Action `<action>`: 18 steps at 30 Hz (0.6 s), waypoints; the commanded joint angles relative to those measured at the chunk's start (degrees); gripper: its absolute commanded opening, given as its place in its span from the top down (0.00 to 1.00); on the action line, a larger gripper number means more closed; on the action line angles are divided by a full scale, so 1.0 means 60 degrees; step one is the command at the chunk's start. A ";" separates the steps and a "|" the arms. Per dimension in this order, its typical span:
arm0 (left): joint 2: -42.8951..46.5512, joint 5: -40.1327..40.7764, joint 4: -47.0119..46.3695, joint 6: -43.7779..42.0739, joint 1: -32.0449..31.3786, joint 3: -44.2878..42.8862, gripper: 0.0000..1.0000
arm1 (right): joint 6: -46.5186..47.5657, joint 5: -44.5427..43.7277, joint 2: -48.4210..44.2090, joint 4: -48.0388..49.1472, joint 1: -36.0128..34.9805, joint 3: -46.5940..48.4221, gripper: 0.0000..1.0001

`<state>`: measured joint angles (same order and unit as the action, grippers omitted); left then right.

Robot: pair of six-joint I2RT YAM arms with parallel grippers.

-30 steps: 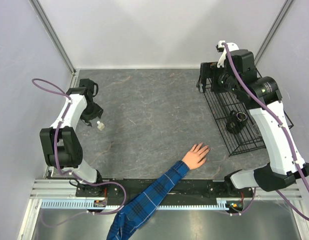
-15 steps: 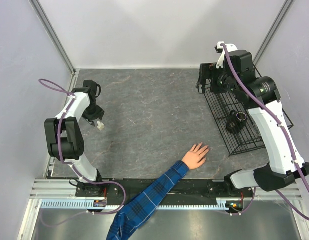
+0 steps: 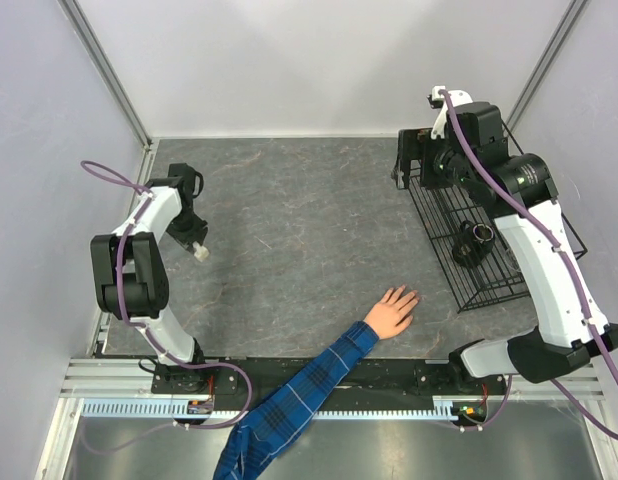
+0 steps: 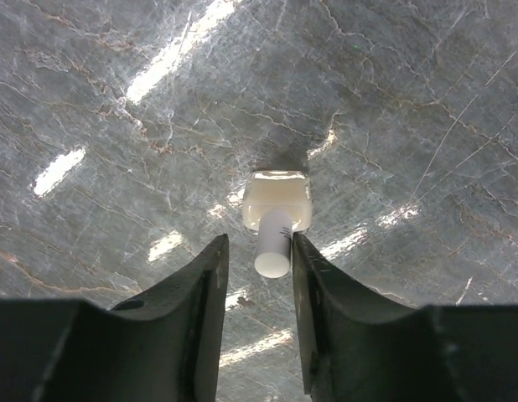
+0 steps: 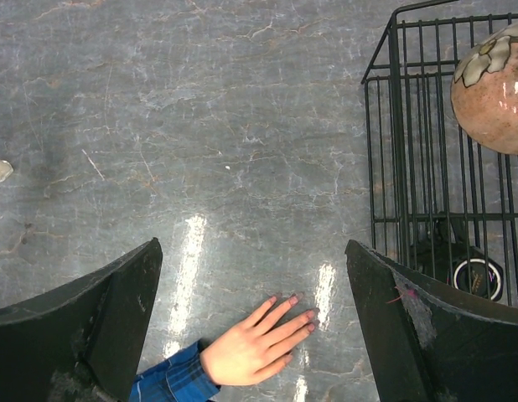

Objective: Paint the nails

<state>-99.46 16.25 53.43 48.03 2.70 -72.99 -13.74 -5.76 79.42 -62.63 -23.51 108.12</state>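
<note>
A light-skinned hand (image 3: 393,310) in a blue plaid sleeve (image 3: 299,400) lies flat, palm down, on the grey stone table near the front middle. Its nails (image 5: 311,315) show as tiny pinkish tips in the right wrist view. A small cream bottle (image 4: 277,201) with a white cap (image 4: 273,244) stands at the left (image 3: 201,253). My left gripper (image 4: 259,243) straddles the cap, jaws narrow; the right finger is at the cap and a gap shows on the left side. My right gripper (image 5: 252,244) hangs wide open, high at the back right (image 3: 404,165), holding nothing.
A black wire rack (image 3: 469,250) stands on the right, holding a black round object (image 3: 472,240) and a pinkish ceramic ball (image 5: 494,92). Grey walls close in the table at the back and along both sides.
My left gripper has come down over the bottle and its jaws have narrowed around the cap. The right arm and the hand have stayed put.
</note>
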 commanded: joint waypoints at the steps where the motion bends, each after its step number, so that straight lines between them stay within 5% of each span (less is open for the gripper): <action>1: -0.0152 -0.0013 -0.0306 0.0243 -0.0040 0.0007 0.64 | -0.0054 0.0096 -0.0243 0.0199 -0.0008 -0.0148 0.02; 2: -0.0152 -0.0129 -0.0379 0.0184 -0.0040 0.0007 0.67 | -0.0054 0.0096 -0.0258 0.0199 -0.0022 -0.0177 0.02; 4: -0.0210 -0.0247 -0.0394 -0.0137 -0.0243 -0.0109 0.98 | -0.0054 0.0096 -0.0272 0.0229 -0.0008 -0.0323 0.02; 18: -0.0649 -0.0014 -0.0234 -0.1530 -0.6454 -0.1192 0.98 | -0.0040 0.0711 -0.0390 0.0653 -0.0067 -0.1876 0.02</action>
<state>-100.77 13.96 51.55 42.92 -31.27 -75.16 -13.74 -2.92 78.70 -60.84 -23.53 98.06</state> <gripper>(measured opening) 0.103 0.982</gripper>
